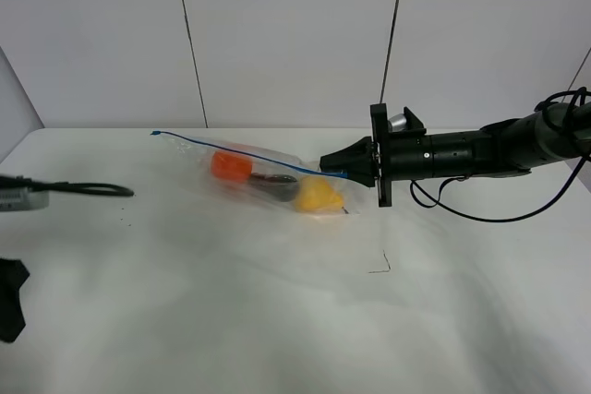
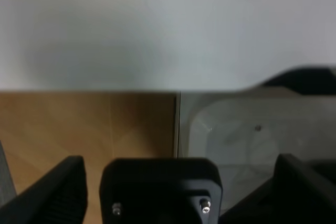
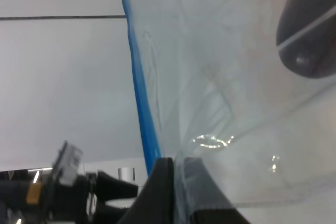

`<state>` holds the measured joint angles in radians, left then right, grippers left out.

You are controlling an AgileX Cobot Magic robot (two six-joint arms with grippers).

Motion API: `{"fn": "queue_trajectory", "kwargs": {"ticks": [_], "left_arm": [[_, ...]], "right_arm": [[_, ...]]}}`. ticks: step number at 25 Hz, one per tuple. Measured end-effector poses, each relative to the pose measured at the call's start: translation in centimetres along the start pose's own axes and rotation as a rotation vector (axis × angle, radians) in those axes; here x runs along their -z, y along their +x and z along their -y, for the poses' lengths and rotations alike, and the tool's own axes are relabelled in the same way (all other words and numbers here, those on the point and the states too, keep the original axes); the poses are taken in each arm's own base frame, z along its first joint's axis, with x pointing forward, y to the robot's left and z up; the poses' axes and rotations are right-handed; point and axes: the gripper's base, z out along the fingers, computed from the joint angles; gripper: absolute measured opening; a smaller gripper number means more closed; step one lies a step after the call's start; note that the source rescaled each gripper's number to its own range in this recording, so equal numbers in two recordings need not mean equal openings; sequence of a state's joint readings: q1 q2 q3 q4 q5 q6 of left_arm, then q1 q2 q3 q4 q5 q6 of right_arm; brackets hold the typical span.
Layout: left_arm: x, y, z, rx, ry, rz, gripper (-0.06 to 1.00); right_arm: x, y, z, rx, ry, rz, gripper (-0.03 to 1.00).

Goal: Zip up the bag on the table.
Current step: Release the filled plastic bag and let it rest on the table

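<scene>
The clear bag (image 1: 277,177) lies on the white table (image 1: 277,320), with an orange (image 1: 229,166), a dark eggplant (image 1: 275,187) and a yellow pear (image 1: 319,196) inside. Its blue zipper strip (image 1: 231,147) runs along the far edge. My right gripper (image 1: 334,171) is shut on the strip's right end. In the right wrist view the right gripper (image 3: 178,192) pinches the bag edge beside the blue strip (image 3: 139,87), with the eggplant (image 3: 310,35) beyond it. My left gripper (image 2: 168,198) is open and empty, with its fingers (image 2: 58,192) wide apart, away from the bag.
A black cable (image 1: 92,189) and part of the left arm (image 1: 14,198) lie at the table's left edge, with a black part (image 1: 9,297) below them. A thin dark mark (image 1: 380,265) sits on the table in front of the bag. A wall stands behind.
</scene>
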<state>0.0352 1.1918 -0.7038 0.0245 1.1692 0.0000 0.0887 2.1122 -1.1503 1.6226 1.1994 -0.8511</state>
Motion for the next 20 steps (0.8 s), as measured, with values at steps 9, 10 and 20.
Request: {"fn": "queue_trajectory", "kwargs": {"ticks": [9,10,20], "left_arm": [[-0.5,4.9,0.1,0.002,-0.001,0.17,0.85],[-0.6,5.3,0.1,0.002,-0.001,0.188,0.85],[1.0,7.3,0.1,0.006,-0.002,0.372,0.85]], "right_arm": [[0.0,0.0,0.0,0.0,0.0,0.0,0.0],[0.0,0.0,0.0,0.0,0.0,0.0,0.0],[0.0,0.0,0.0,0.0,0.0,0.0,0.0]]}}
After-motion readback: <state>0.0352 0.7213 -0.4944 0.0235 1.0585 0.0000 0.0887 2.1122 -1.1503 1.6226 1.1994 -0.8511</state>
